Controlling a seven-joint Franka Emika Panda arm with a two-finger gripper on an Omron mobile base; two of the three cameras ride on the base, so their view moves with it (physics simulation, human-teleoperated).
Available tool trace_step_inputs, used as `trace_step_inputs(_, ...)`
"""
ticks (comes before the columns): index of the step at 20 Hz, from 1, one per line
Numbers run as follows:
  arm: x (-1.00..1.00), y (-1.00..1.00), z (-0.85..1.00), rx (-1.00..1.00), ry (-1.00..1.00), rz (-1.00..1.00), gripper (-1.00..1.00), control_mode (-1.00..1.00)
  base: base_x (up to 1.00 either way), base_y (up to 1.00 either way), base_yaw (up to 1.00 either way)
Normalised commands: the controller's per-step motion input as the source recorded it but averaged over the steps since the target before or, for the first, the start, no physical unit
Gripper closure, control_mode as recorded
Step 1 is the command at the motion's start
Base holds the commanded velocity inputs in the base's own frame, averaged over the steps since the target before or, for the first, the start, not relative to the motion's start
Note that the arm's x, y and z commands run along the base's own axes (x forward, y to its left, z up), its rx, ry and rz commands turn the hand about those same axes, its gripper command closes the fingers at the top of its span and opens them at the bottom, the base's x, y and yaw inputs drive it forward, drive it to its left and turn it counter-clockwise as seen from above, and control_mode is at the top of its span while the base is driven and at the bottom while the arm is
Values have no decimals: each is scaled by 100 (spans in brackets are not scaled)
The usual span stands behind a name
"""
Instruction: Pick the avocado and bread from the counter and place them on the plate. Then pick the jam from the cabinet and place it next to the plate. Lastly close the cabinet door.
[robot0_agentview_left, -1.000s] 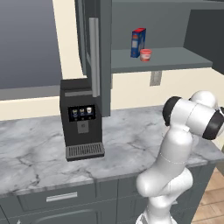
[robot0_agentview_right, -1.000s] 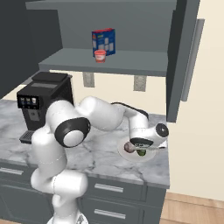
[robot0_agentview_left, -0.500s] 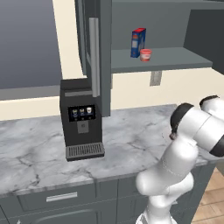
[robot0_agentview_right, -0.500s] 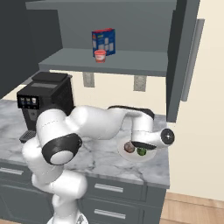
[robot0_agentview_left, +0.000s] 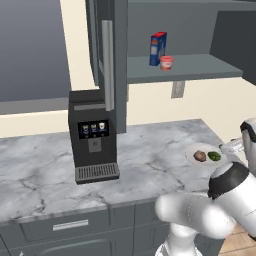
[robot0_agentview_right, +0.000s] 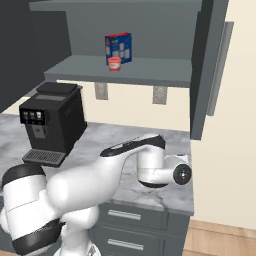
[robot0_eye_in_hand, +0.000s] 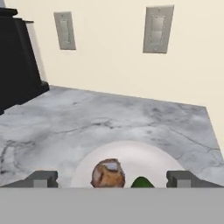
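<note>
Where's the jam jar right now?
The jam stands on the open cabinet shelf, just right of the blue-and-red box in the left base view, above the counter.

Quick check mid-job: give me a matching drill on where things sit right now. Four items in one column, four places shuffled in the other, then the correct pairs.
Items
1. bread
2. jam
3. coffee machine
4. blue-and-red box

Places
A. cabinet shelf, taller thing behind the short red jar
B. on the plate, beside the avocado
C. on the counter, below the open cabinet door
D. cabinet shelf, near its front edge

Pairs: 1-B, 2-D, 3-C, 4-A
</note>
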Motion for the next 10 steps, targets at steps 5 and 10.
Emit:
trace_step_inputs(5, -42, 44, 75, 0, 1, -2, -100, -100, 0, 0, 0)
trace_step_inputs(10, -23, 49, 60, 0, 5, -5, -100, -100, 0, 0, 0)
